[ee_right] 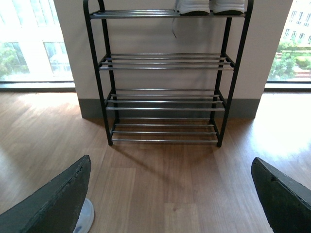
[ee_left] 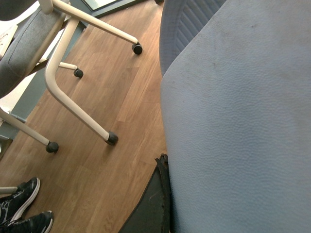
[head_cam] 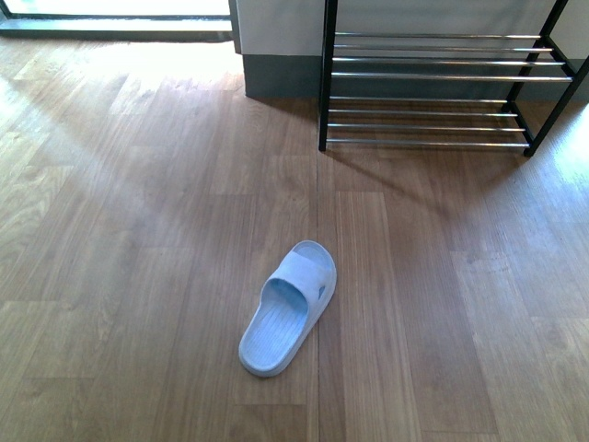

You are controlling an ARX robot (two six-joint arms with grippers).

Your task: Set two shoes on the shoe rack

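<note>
Right wrist view: the right gripper (ee_right: 171, 162) stands wide, its two dark fingers (ee_right: 53, 204) at the lower corners with only bare wooden floor (ee_right: 160, 194) between them, so it holds nothing. It faces the shoe rack (ee_right: 165, 108) squarely from well back, which reads as a waiting or lining-up pose rather than a reach. Under one finger peeks the rim of a pale blue slide (ee_right: 83, 217), lying on the floor well apart from the rack. On the rack's top tier a pair of white-soled shoes (ee_right: 194, 6) stands side by side. The three tiers below are bare bars. The task's two shoes look to be the blue slides, not these, so the placing does not seem done. Only the soles show, though: the uppers are cut off at the picture's edge, so colour and laces cannot be checked.

Left wrist view: one dark finger of the left gripper (ee_left: 155, 201) lies against a pebbled blue-grey surface (ee_left: 238, 131) that fills most of the picture and is ribbed at one end. It may be a second slide, close to the camera. The other finger is hidden, so I cannot tell whether this gripper clamps it or merely sits beside it. Beyond are the cream legs of an office chair (ee_left: 77, 108) and black trainers (ee_left: 19, 196), partly cut off.

Front view shows neither arm, and the rack's top is out of frame.
</note>
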